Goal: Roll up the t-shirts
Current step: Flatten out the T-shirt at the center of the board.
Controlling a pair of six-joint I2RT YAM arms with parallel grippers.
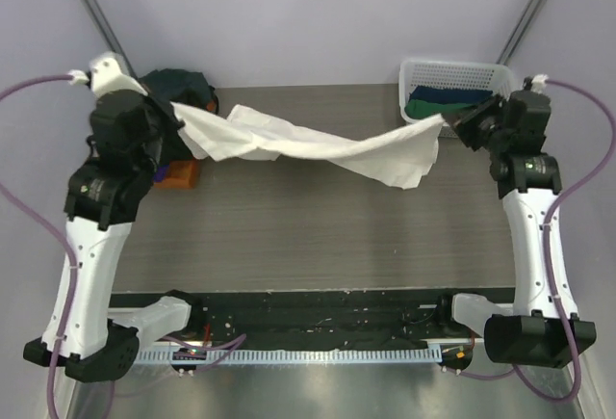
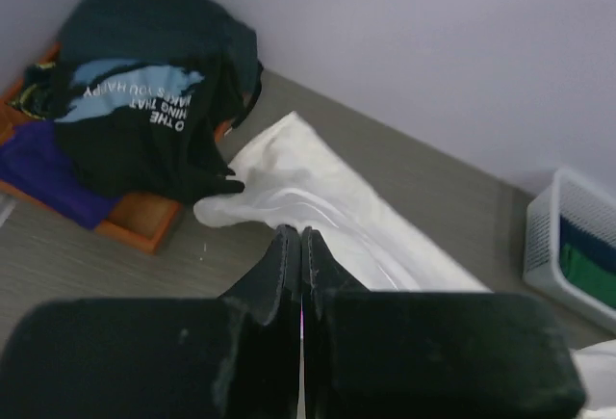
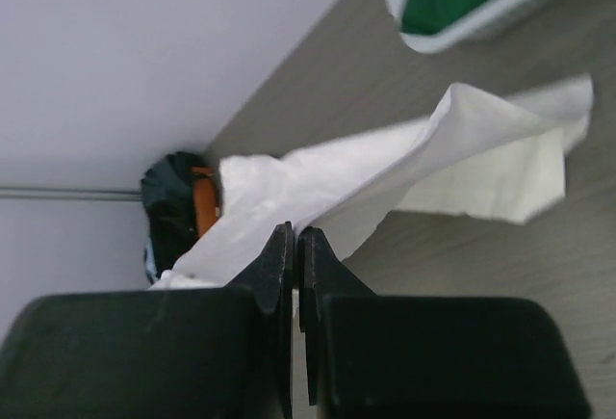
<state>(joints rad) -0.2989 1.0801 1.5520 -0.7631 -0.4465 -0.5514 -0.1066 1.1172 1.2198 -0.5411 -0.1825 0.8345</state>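
White t-shirt (image 1: 318, 149) hangs stretched, one end just beside the basket (image 1: 416, 80); left gripper (image 1: 179, 116) and right gripper (image 1: 450, 123) each clench an end.

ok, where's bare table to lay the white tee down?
Bare table runs wide from the held-up white tee to the black strip nearside. Crowded: far-left orange tray with shirt pile, far-right basket.

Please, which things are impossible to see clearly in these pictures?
Top view: the flat orange tray is mostly hidden under the left arm and the pile of dark t-shirts.
Both wrist views: the white plastic lattice basket is cut by the frame edge, so its contents cannot be counted.
All views: folds hide any print on the cream-white cotton t-shirt.
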